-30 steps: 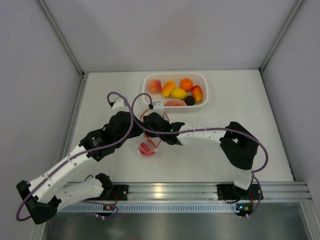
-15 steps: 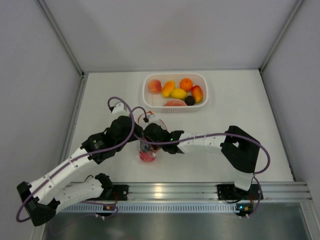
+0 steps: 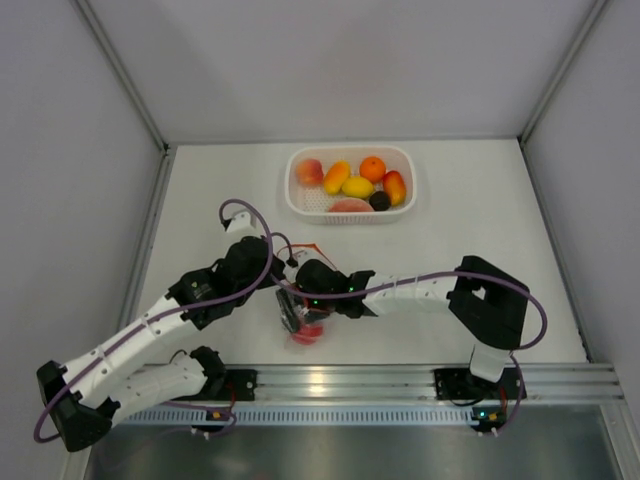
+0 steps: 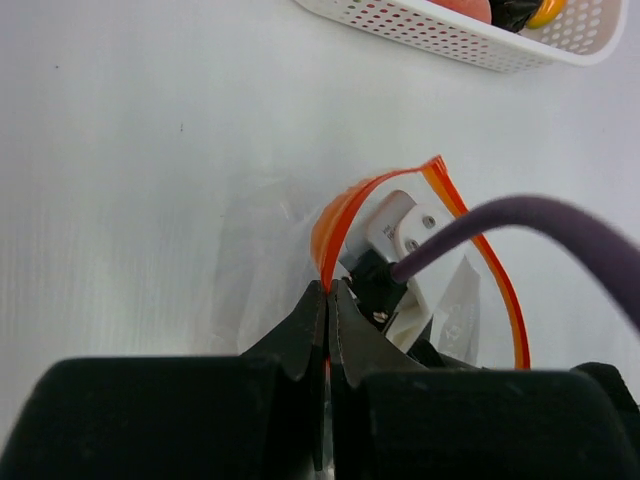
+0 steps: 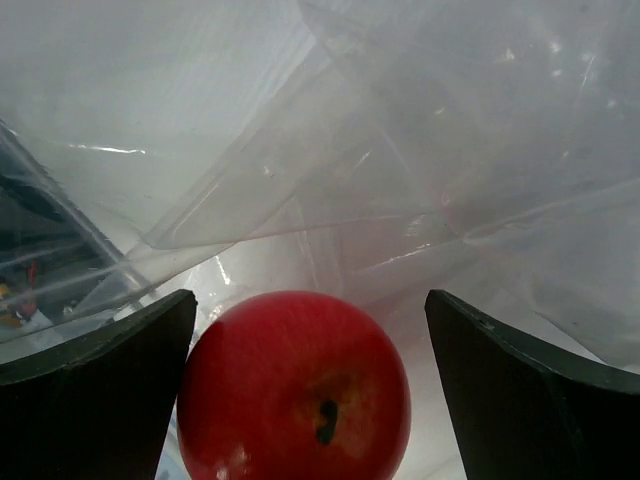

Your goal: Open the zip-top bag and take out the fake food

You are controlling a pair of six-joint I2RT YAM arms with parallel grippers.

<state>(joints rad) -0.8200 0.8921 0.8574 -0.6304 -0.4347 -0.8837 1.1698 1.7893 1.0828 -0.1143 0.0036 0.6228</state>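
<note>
Right hand [image 5: 310, 335]: spread wide, reaching deep into the zip-top bag [image 3: 300, 322], one finger on each side of the red fake apple [image 5: 295, 390]; not closed on it.
Apple from right hand: straight ahead between the fingers, nearer the finger on the wrist view's left; I cannot tell whether it touches that finger.
Apple's axis: roundish, dimple facing the wrist camera, so no long axis governs the grip.
Left hand [image 4: 327, 300]: pressed together, pinching the orange zip strip [image 4: 345, 215] at one lip of the bag's mouth.
Bag's mouth: held up as an open loop, with the right wrist passing through it.
Bag's place: on the worktop [image 3: 450, 250], between the two arms, near their bases.
Nearer arm: the right; the left is taken up holding the lip.
Coming move, as judged: close on the apple, then draw back out along the line of entry.
White basket [image 3: 410, 165]: well apart at the far side, holding the other fake fruits [image 3: 358, 186].
</note>
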